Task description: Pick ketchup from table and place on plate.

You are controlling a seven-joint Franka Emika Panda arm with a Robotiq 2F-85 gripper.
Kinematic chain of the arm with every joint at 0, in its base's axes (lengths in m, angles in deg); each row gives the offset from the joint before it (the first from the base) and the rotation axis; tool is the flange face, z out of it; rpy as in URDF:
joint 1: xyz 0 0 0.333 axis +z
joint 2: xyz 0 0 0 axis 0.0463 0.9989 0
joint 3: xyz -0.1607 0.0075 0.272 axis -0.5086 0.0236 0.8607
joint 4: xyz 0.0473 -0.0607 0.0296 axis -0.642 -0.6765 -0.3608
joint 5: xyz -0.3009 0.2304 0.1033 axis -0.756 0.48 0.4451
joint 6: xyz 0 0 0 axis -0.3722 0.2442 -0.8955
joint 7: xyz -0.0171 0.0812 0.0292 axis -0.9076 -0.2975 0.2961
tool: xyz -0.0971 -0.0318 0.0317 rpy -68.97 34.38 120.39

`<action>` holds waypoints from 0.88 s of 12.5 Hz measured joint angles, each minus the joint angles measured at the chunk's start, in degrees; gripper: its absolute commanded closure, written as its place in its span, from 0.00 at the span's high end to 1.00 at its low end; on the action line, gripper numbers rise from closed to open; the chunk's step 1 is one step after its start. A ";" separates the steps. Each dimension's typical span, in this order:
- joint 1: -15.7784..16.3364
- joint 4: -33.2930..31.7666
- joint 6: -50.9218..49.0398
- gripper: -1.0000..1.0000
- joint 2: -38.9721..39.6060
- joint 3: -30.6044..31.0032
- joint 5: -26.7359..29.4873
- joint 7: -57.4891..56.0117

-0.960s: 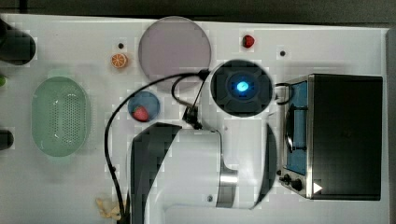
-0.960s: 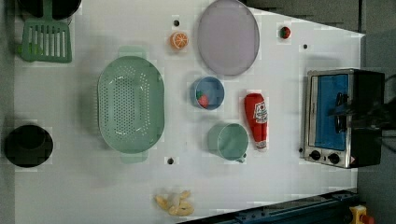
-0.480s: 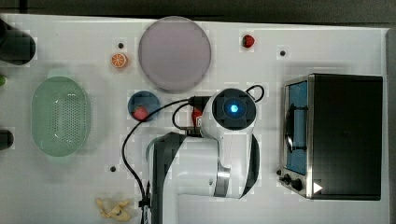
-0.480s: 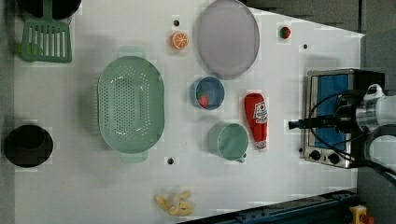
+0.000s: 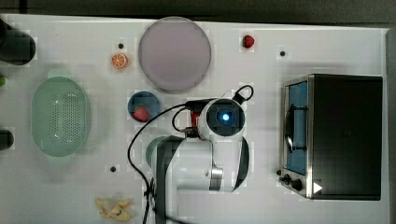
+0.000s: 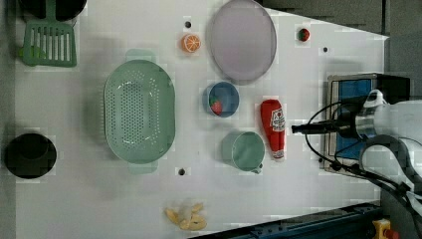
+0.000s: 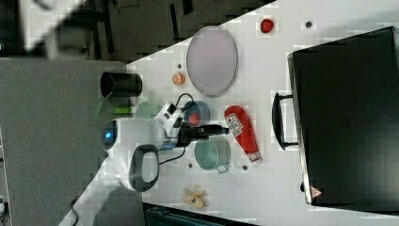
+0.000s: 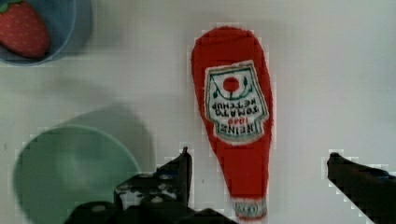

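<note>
The ketchup (image 6: 273, 128) is a small red bottle lying flat on the white table, its white cap end toward the left view's bottom. It lies between the green mug and the toaster oven. In the wrist view the ketchup (image 8: 236, 121) lies lengthwise, and my gripper (image 8: 257, 156) hangs open above its neck end. One dark finger (image 8: 180, 168) sits on each side of the bottle, neither touching it. In the left view the gripper (image 6: 298, 128) reaches in from the right. The pale lilac plate (image 5: 174, 53) lies empty at the table's far side in the top view; it is also seen as the plate (image 6: 242, 40).
A blue bowl (image 6: 221, 98) holding a strawberry and a green mug (image 6: 244, 149) stand close beside the ketchup. A toaster oven (image 5: 336, 135) stands at the top view's right. A green colander (image 6: 139, 112), an orange slice (image 6: 190, 43), a loose strawberry (image 6: 303, 34) and a black cup (image 6: 30, 155) are farther off.
The arm has come almost straight down toward the ketchup, and the gripper now hangs over the bottle. The fingers stayed open.
</note>
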 measured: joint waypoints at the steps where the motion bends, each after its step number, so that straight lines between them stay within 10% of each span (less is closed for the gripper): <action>1: -0.01 0.11 2.52 1.00 2.65 -0.21 0.32 -0.67; 11: 0.14 -1.45 17.09 1.00 19.67 0.43 0.19 -1.09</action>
